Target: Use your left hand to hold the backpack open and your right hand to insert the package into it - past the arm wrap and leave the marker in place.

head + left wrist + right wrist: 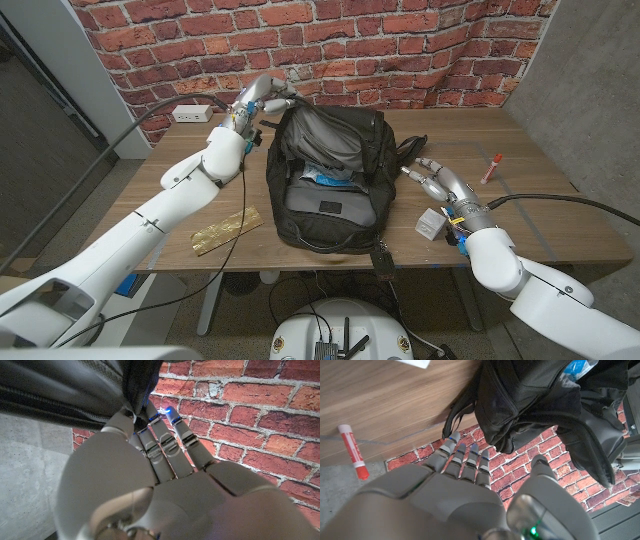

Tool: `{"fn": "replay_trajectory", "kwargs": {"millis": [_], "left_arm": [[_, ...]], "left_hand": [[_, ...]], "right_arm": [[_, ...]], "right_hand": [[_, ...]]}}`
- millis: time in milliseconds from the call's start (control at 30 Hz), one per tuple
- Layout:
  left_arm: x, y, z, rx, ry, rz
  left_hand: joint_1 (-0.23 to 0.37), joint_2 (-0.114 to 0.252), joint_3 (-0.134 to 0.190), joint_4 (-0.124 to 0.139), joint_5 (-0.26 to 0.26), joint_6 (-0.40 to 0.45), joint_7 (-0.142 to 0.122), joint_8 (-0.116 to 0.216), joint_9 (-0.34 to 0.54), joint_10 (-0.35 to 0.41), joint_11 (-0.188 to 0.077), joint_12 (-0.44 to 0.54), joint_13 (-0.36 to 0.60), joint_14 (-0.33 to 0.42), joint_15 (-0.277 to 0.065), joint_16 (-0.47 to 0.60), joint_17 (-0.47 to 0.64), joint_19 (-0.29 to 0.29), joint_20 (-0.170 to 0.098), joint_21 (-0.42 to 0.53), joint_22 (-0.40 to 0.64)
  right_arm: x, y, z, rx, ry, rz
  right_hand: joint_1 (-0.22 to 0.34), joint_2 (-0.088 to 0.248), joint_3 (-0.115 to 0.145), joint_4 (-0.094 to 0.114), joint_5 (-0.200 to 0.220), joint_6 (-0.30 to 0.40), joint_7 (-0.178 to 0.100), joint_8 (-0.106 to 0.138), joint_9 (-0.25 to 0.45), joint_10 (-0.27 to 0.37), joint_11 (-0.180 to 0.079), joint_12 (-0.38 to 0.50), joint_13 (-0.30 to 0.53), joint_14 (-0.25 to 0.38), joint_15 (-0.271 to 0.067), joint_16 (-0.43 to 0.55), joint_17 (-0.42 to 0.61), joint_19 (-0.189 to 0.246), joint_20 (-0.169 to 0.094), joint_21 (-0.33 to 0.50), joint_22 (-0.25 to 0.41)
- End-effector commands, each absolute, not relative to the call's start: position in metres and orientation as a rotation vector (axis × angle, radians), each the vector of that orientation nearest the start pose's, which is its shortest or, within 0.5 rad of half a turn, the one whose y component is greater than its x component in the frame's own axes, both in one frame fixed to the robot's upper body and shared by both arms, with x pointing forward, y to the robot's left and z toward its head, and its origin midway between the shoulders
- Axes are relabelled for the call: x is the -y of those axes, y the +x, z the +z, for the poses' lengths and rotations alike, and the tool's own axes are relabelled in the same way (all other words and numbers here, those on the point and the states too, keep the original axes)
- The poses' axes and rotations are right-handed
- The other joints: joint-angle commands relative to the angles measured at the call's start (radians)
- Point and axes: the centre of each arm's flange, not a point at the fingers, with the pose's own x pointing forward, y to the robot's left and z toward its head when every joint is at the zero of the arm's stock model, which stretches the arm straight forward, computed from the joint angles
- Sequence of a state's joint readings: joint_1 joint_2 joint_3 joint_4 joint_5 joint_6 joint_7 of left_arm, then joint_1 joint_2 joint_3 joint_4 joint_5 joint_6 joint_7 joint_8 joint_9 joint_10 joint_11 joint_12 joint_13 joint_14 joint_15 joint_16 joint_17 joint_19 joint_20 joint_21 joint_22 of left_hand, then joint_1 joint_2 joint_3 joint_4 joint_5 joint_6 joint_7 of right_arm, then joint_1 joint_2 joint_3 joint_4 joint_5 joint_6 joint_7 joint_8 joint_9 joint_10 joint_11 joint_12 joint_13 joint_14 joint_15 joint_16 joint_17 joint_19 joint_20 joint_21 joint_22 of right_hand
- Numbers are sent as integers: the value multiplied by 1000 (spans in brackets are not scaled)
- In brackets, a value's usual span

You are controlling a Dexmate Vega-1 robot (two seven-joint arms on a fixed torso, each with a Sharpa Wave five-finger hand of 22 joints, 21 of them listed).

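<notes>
The black backpack (pixel 325 190) lies open in the middle of the table, grey lining up. A blue and white package (pixel 326 178) shows inside its mouth, and its blue corner (pixel 577 367) shows in the right wrist view. My left hand (pixel 262 100) is at the bag's far left corner and pinches the edge of the raised flap (pixel 135 390) between thumb and fingers. My right hand (pixel 440 185) hovers just right of the backpack (pixel 535 400), fingers spread, holding nothing. The red marker (pixel 491 167) stands on the table further right, and it shows as a red marker (pixel 352 450) in the right wrist view.
A flat gold strip (pixel 228 230) lies on the table left of the bag, near the front edge. A small white box (pixel 432 224) sits by my right wrist. A power strip (pixel 190 114) with a cable rests at the back left. A brick wall stands behind the table.
</notes>
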State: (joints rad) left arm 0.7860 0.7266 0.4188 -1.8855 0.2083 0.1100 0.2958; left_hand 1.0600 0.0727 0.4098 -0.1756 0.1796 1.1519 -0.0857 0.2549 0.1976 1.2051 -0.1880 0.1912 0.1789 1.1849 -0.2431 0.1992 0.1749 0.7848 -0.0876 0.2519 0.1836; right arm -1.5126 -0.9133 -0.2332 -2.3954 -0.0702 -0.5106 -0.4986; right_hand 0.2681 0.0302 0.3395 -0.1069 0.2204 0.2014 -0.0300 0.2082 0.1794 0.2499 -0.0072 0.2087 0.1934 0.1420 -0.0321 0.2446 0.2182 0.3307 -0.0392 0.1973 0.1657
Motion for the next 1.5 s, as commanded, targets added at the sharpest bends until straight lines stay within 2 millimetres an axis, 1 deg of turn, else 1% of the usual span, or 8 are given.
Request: {"fn": "replay_trajectory", "kwargs": {"millis": [33, 333, 533, 667, 833, 1000, 1233, 1500], "left_arm": [[-220, 548, 132, 928, 842, 150], [-219, 550, 131, 898, 804, 155], [-220, 551, 132, 886, 797, 181], [-222, 553, 133, 873, 790, 199], [-223, 555, 134, 866, 783, 202], [-222, 556, 135, 863, 781, 202], [-218, 557, 136, 862, 782, 205], [-216, 558, 134, 851, 771, 206]], "left_hand": [[2, 10, 6, 2, 3, 4, 9, 1, 3, 18, -8, 6, 5, 11, 4, 2, 4, 12, -120, 3, 5], [2, 10, 7, 2, 3, 4, 9, 1, 4, 20, -9, 5, 5, 13, 3, 0, 4, 13, -120, 3, 4], [3, 9, 7, 2, 3, 2, 11, -1, 4, 19, -6, 4, 5, 14, 3, 0, 4, 13, -120, 3, 4], [3, 10, 8, 3, 3, 2, 11, -1, 4, 18, -8, 4, 5, 15, 3, -1, 4, 14, -120, 2, 4], [4, 9, 8, 2, 3, 2, 11, -1, 5, 20, -7, 4, 5, 16, 3, -1, 4, 14, -120, 2, 4], [4, 9, 8, 2, 3, 0, 13, -2, 5, 19, -7, 3, 5, 17, 3, -2, 4, 14, -120, 2, 4], [5, 9, 9, 2, 3, 2, 12, -2, 5, 20, -10, 3, 5, 20, 3, -1, 5, 15, -119, 1, 4], [4, 9, 9, 3, 3, 2, 12, -3, 6, 21, -6, 3, 5, 21, 4, -2, 4, 15, -119, 1, 4]], "right_arm": [[262, 430, -84, 426, -926, -162], [268, 427, -79, 389, -995, -126], [269, 425, -78, 369, -1024, -98], [270, 425, -78, 341, -1060, -75], [273, 423, -76, 308, -1097, -48], [275, 421, -75, 288, -1128, -31], [276, 418, -74, 230, -1214, -21], [274, 418, -74, 188, -1284, -27]], "right_hand": [[16, -2, 6, -13, -4, 1, -10, -1, 5, -2, -4, 1, 3, 8, 2, 2, 3, 11, 0, -3, 1], [41, -6, 11, -35, -13, -9, -15, -5, 6, -13, -7, -5, 6, 0, 7, -3, 4, 6, 34, -7, 2], [111, 10, 41, -68, -14, -11, 7, -2, 9, -14, -5, -5, 9, 5, 17, -2, 6, 9, 47, -7, 3], [149, 0, 51, -80, -10, -31, 20, -6, 11, -22, 3, -7, 12, 0, 23, -5, 7, -5, 73, -11, 3], [169, -7, 56, -80, -7, -40, 27, -7, 12, -31, 8, -8, 14, -7, 28, -7, 9, -19, 84, -16, 4], [206, -16, 68, -81, 11, -58, 52, -7, 15, -43, 16, -7, 22, -24, 48, -13, 12, -41, 97, -18, 4], [234, -35, 74, -83, 25, -72, 36, -7, 17, -43, 22, -3, 28, -21, 51, -11, 14, -44, 103, -15, 4], [249, -66, 70, -83, 23, -75, 44, -2, 20, -45, 17, 0, 34, -17, 48, -8, 17, -44, 106, -13, 4]]}}
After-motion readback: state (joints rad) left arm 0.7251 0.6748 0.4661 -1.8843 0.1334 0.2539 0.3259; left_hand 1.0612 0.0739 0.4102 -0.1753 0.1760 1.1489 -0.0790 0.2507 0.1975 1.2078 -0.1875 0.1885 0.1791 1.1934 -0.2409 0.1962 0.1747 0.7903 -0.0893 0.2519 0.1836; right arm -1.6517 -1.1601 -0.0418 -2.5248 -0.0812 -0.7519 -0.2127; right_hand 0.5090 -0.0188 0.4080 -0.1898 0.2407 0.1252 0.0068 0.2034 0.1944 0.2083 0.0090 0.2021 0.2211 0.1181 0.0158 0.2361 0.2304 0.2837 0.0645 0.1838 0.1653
